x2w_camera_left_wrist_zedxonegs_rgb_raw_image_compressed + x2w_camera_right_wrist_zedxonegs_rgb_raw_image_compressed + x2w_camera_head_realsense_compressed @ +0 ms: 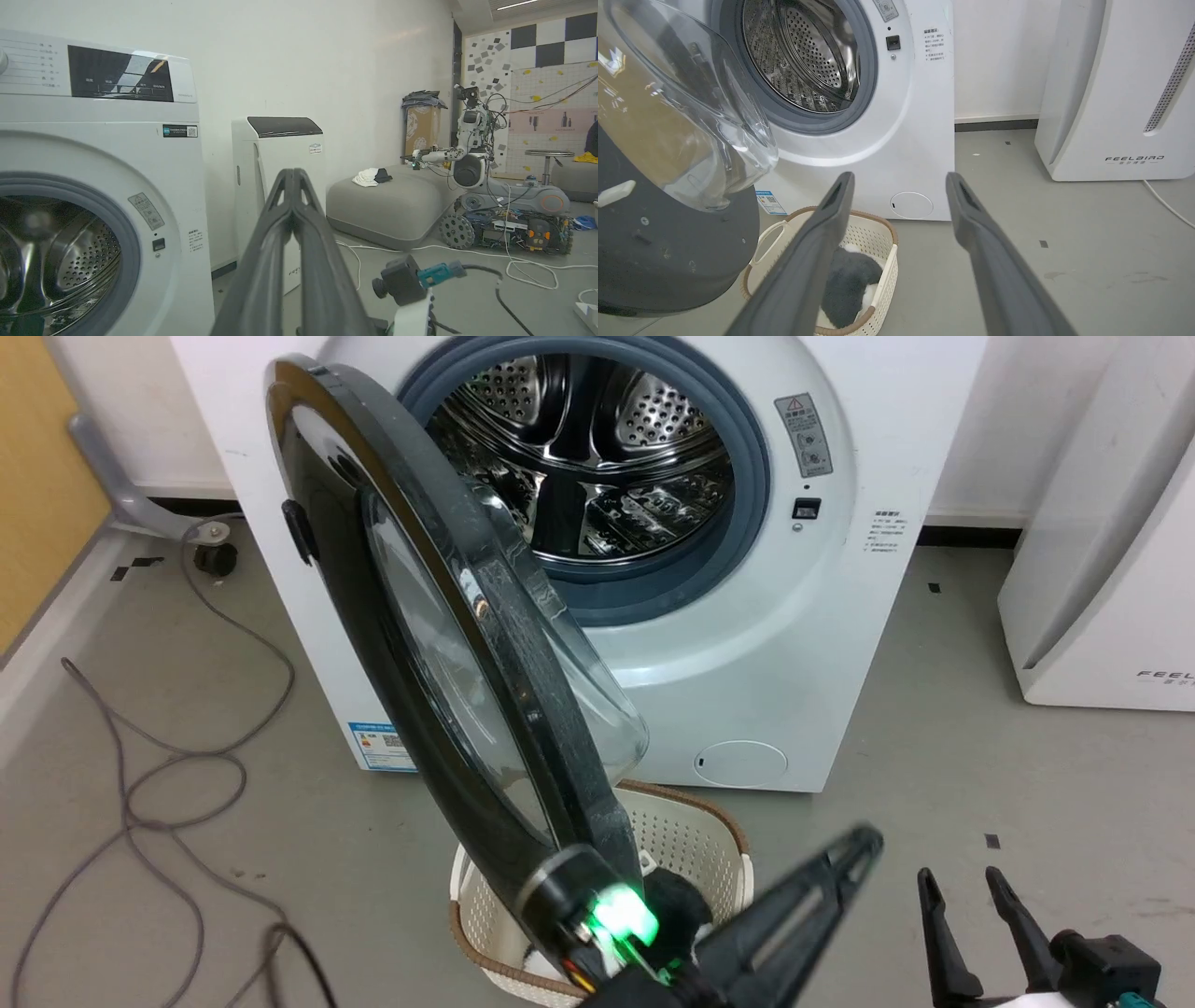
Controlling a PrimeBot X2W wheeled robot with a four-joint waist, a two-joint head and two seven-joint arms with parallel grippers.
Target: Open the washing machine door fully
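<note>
The washing machine door stands about half open, hinged at the left of the washing machine, its free edge over a basket. The left gripper, fingers together, sits by the door's inner side; the right gripper has its fingers apart. The best push is probably on the inner face near the free rim, sweeping leftward and avoiding the glass bowl.
</note>
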